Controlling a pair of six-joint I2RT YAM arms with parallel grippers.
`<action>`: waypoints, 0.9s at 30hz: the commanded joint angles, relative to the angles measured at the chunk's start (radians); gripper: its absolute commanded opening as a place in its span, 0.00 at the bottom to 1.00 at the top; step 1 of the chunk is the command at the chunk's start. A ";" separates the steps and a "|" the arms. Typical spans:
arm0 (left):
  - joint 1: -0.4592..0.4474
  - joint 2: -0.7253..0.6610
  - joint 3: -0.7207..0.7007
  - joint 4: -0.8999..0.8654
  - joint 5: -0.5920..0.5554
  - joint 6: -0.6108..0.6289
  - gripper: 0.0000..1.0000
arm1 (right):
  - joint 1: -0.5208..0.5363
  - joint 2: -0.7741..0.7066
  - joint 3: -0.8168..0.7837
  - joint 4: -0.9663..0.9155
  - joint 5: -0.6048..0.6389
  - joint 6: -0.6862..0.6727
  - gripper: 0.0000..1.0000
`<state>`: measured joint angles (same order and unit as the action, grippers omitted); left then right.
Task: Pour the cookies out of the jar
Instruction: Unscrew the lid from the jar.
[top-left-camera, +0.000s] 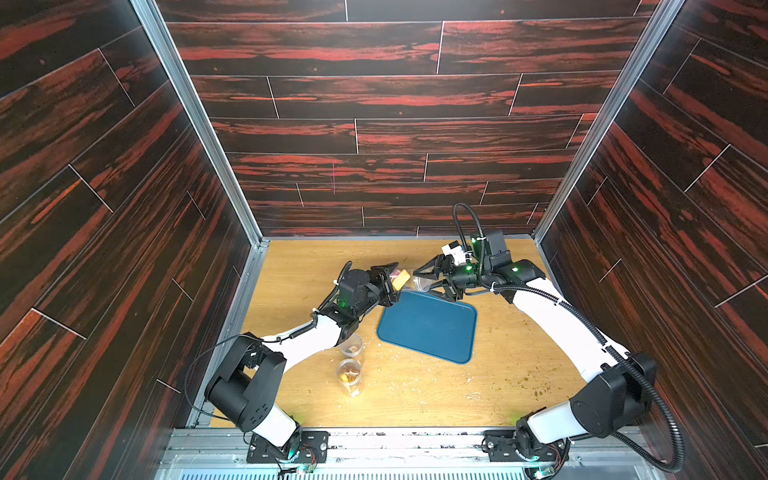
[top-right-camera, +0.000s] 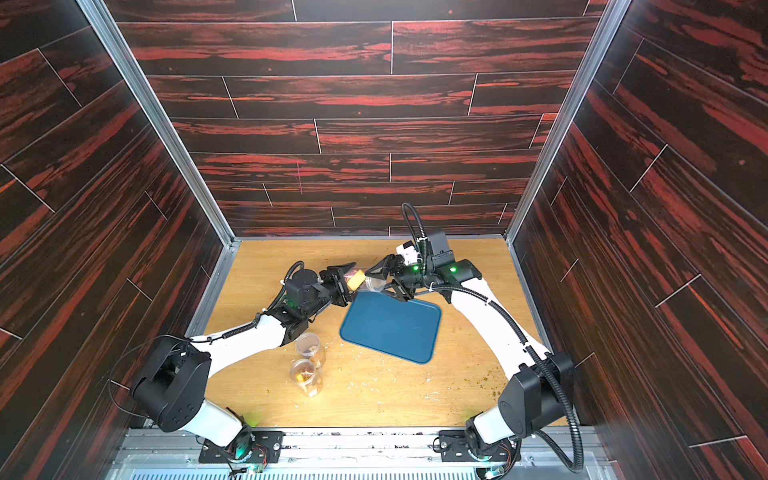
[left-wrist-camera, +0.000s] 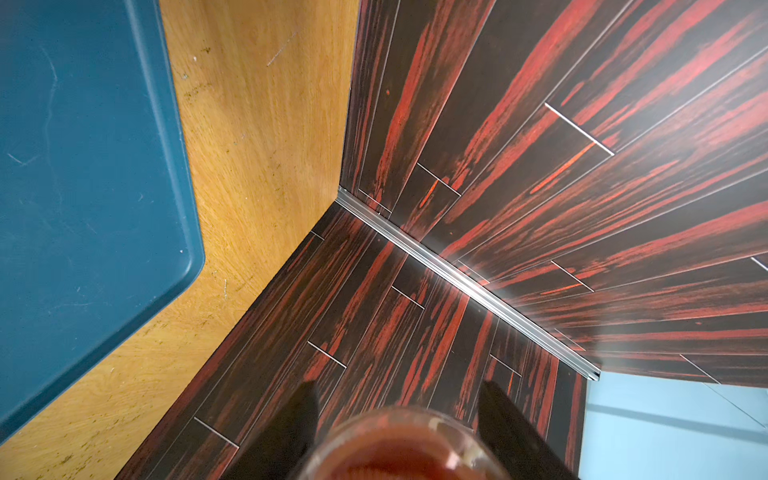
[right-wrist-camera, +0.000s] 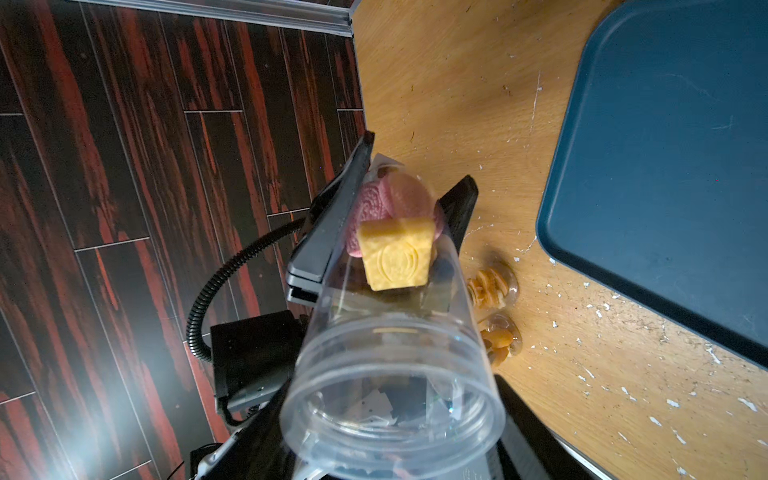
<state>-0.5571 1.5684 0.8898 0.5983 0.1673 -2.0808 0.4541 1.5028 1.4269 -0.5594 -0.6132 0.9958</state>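
A clear plastic jar (right-wrist-camera: 386, 316) lies on its side in the air above the far corner of the blue tray (top-left-camera: 428, 328). My left gripper (top-left-camera: 392, 282) is shut on its base end, with black fingers (right-wrist-camera: 353, 187) on both sides. The cookies, a yellow square (right-wrist-camera: 395, 257) and pink rounds (right-wrist-camera: 370, 208), are packed at that end. My right gripper (top-left-camera: 430, 279) is closed round the jar's ribbed mouth end (right-wrist-camera: 390, 395). Whether a clear lid covers the mouth, I cannot tell. In the left wrist view only the jar's base (left-wrist-camera: 407, 449) shows between the fingers (left-wrist-camera: 299, 415).
Two more clear jars (top-left-camera: 352, 345) (top-left-camera: 349, 376) with tan biscuits stand on the wooden table beside my left forearm. Crumbs are scattered across the table (top-left-camera: 415, 386). Dark red panel walls close in the back and both sides.
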 joint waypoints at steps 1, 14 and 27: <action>0.022 -0.044 -0.014 0.003 -0.008 -0.101 0.52 | 0.003 0.017 0.041 -0.058 0.025 -0.107 0.64; 0.042 -0.066 -0.013 -0.041 0.022 -0.079 0.52 | 0.002 -0.002 0.114 -0.131 0.123 -0.675 0.65; 0.045 -0.059 -0.002 -0.054 0.030 -0.072 0.52 | 0.005 -0.215 -0.197 0.192 0.083 -1.188 0.68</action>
<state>-0.5346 1.5326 0.8841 0.5423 0.2039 -2.0731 0.4644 1.3640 1.2850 -0.4824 -0.5236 0.0601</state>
